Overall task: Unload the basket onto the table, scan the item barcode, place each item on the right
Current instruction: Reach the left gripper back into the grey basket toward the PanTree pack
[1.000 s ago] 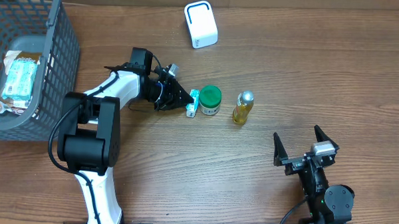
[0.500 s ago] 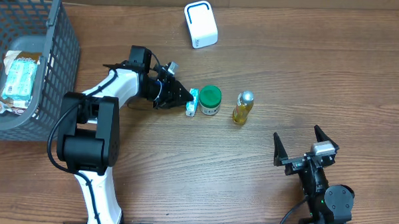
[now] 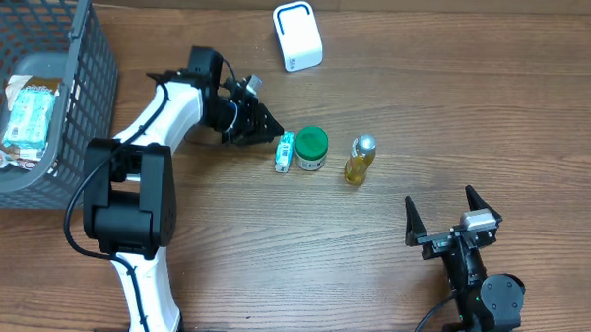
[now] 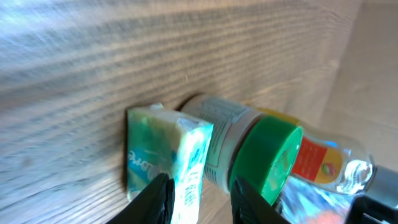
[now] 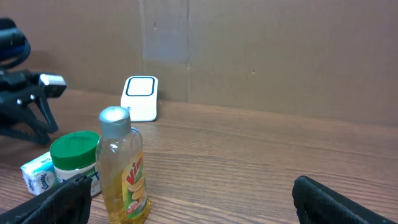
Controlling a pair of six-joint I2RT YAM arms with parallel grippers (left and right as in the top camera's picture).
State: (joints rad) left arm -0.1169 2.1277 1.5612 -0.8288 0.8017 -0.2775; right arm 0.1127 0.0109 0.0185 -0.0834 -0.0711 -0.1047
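Overhead view: three items sit in a row mid-worktop (image 3: 397, 81). From left to right they are a small teal-and-white pack (image 3: 285, 152), a green-lidded jar (image 3: 311, 148) and a yellow bottle (image 3: 360, 158) w/ silver cap. Pack and jar are touching or nearly so, and the bottle is just right of the jar w/ a small gap. Left claw (image 3: 267, 131) is just left of the pack, a bit to the far side, pointing at it w/ a sliver of wood visible between. Left wrist cam: the pack (image 4: 165, 149) lies on its side against the jar (image 4: 249, 158), w/ the bottle (image 4: 323, 165) behind. Claw (image 4: 200, 202) fingers are parted narrowly, lined up on the pack's near edge but not pinching it, so nothing is held. Right claw (image 3: 451, 219) is near-right on the worktop, well apart from the row, spread wide and empty. Right wrist cam shows both its fingers (image 5: 62, 199) at the frame corners and the bottle (image 5: 121, 168) upright. White scanner box (image 3: 297, 35) sits far-centre, well apart from the items. Grey mesh basket (image 3: 82, 80) is far-left, w/ packets inside.
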